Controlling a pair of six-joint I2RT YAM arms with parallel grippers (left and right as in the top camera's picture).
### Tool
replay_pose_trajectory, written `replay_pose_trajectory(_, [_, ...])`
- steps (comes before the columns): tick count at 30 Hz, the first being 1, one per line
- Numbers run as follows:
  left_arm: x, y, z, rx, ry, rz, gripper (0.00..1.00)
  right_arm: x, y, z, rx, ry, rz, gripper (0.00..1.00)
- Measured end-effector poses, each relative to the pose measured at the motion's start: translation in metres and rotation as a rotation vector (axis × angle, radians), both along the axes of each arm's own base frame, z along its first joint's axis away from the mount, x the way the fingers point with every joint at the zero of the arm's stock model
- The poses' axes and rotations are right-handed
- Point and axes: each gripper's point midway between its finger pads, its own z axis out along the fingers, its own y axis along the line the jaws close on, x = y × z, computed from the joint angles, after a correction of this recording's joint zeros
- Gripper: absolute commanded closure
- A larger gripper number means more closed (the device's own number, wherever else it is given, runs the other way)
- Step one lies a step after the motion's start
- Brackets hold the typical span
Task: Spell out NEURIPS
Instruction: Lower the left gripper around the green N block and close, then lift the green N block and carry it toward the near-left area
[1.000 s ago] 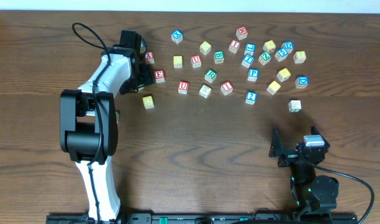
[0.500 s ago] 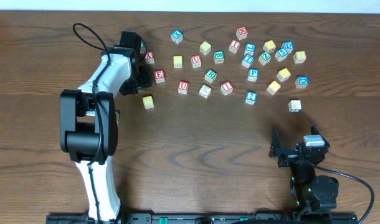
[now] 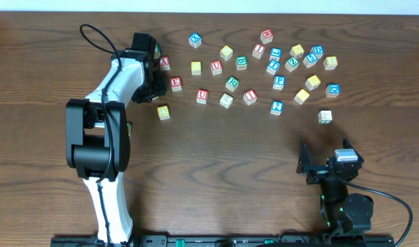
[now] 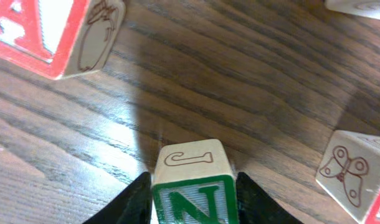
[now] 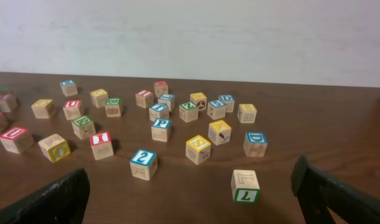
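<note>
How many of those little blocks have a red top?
7: red A and red E beside the left arm; red U and red I nearest the robot; another red block behind U; two farther back. The arm may hide more.

The left arm has white shells between bulky black joints, and a thin black cable loops behind its wrist. The right arm is compact and black, with a pale block at its wrist.

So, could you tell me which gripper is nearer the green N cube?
Left. The left gripper is closing around the green N cube; the right gripper rests far across the table.
</note>
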Motion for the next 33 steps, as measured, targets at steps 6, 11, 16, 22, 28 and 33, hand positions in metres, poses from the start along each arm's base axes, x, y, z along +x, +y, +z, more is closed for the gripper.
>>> replay_pose_trajectory(6, [0.0017, -0.0023, 0.0016, -0.012, -0.005, -0.003, 0.60, 0.0000, 0.0000, 0.0000, 0.000, 0.000, 0.000, 0.01])
replay_pose_trajectory(11, [0.0015, -0.0032, 0.0016, -0.018, -0.004, -0.004, 0.59, 0.0000, 0.0000, 0.0000, 0.000, 0.000, 0.000, 0.01])
replay_pose_trajectory(16, [0.0016, -0.0031, 0.0016, -0.017, -0.004, -0.004, 0.64, 0.0000, 0.0000, 0.0000, 0.000, 0.000, 0.000, 0.01])
replay_pose_trajectory(22, [0.0015, -0.0032, 0.0016, -0.017, -0.004, -0.008, 0.69, 0.0000, 0.0000, 0.0000, 0.000, 0.000, 0.000, 0.01])
replay_pose_trajectory(28, [0.0015, -0.0032, 0.0016, -0.017, -0.004, -0.007, 0.69, 0.0000, 0.0000, 0.0000, 0.000, 0.000, 0.000, 0.01])
replay_pose_trajectory(33, [0.0015, -0.0032, 0.0016, -0.017, -0.004, -0.007, 0.69, 0.0000, 0.0000, 0.0000, 0.000, 0.000, 0.000, 0.01])
